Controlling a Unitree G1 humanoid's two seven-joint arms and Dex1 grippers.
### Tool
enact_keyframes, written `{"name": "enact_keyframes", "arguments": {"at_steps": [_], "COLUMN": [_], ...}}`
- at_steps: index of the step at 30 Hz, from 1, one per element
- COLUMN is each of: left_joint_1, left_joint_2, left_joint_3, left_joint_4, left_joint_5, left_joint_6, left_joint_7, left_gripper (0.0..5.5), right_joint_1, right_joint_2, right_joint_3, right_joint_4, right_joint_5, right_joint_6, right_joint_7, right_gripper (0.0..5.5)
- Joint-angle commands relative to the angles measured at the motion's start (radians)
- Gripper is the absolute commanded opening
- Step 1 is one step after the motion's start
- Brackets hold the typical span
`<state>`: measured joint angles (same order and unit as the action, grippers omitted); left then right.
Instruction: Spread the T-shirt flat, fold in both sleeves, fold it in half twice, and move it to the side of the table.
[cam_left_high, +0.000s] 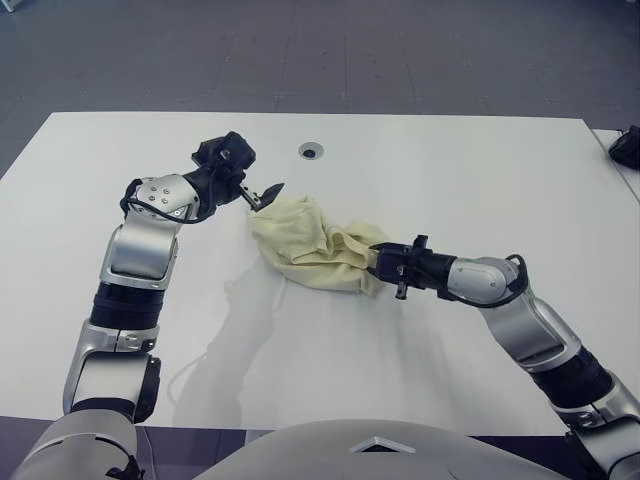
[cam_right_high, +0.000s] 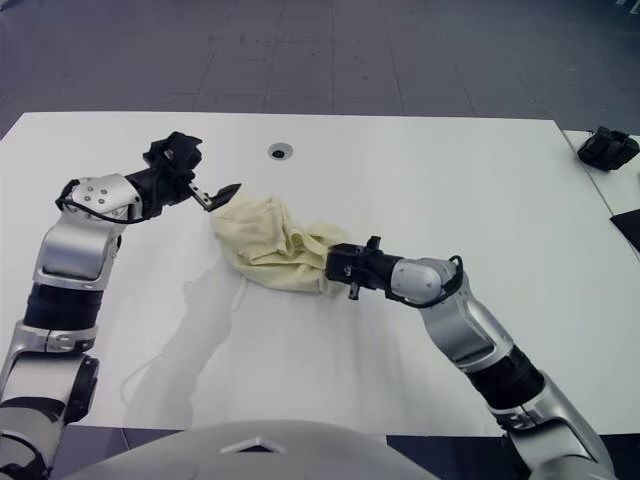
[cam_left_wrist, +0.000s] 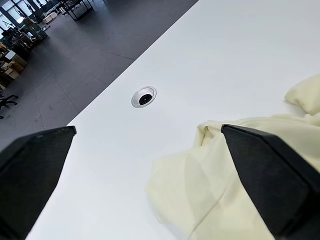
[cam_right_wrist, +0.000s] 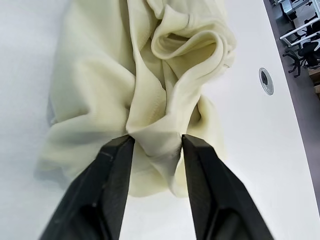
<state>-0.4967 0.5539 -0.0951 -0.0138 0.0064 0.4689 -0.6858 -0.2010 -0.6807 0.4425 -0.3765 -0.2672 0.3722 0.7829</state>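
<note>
Right now I see the pale yellow T-shirt lying crumpled near the middle of the white tabletop. My right claw is clamped on a bunched fold at the shirt's right edge, with fabric pinched between its fingers. My left claw hangs at the shirt's far left corner, fingers spread wide, gripping nothing. A round cable port sits in the tabletop just beyond it.

t-shirt lies mid table
</note>
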Motion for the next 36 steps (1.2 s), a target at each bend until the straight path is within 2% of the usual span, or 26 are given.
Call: {"name": "enact_keyframes", "arguments": {"at_steps": [1, 8, 16, 25, 31, 36], "left_joint_1": [-0.008, 0.009, 0.055, 0.126, 0.099, 0.061], "left_joint_2": [0.015, 0.026, 0.076, 0.113, 0.057, 0.014], "left_joint_3": [0.0, -0.004, -0.028, -0.115, -0.184, -0.226], "left_joint_4": [-0.005, -0.034, -0.095, -0.23, -0.195, -0.136], "left_joint_5": [0.004, -0.005, -0.026, -0.059, -0.019, 0.006], "left_joint_6": [-0.001, 0.009, 0.007, 0.006, 0.011, 0.004], "left_joint_7": [0.002, -0.011, -0.099, -0.224, -0.19, -0.166], "left_gripper": [5.4, 5.4, 5.4, 5.4, 5.4, 4.6], "right_joint_1": [0.008, -0.002, -0.106, -0.108, -0.107, -0.095], "right_joint_2": [0.001, 0.009, 0.056, 0.07, 0.071, 0.069], "right_joint_3": [-0.002, -0.035, -0.18, -0.187, -0.19, -0.197], "right_joint_4": [-0.02, -0.008, 0.095, 0.114, 0.115, 0.105], "right_joint_5": [-0.009, -0.019, -0.034, -0.042, -0.043, -0.045], "right_joint_6": [0.015, 0.02, -0.06, -0.08, -0.083, -0.08], "right_joint_7": [0.014, -0.007, -0.176, -0.202, -0.201, -0.201], "right_gripper": [1.08, 0.02, 0.02, 0.02, 0.02, 0.0]}}
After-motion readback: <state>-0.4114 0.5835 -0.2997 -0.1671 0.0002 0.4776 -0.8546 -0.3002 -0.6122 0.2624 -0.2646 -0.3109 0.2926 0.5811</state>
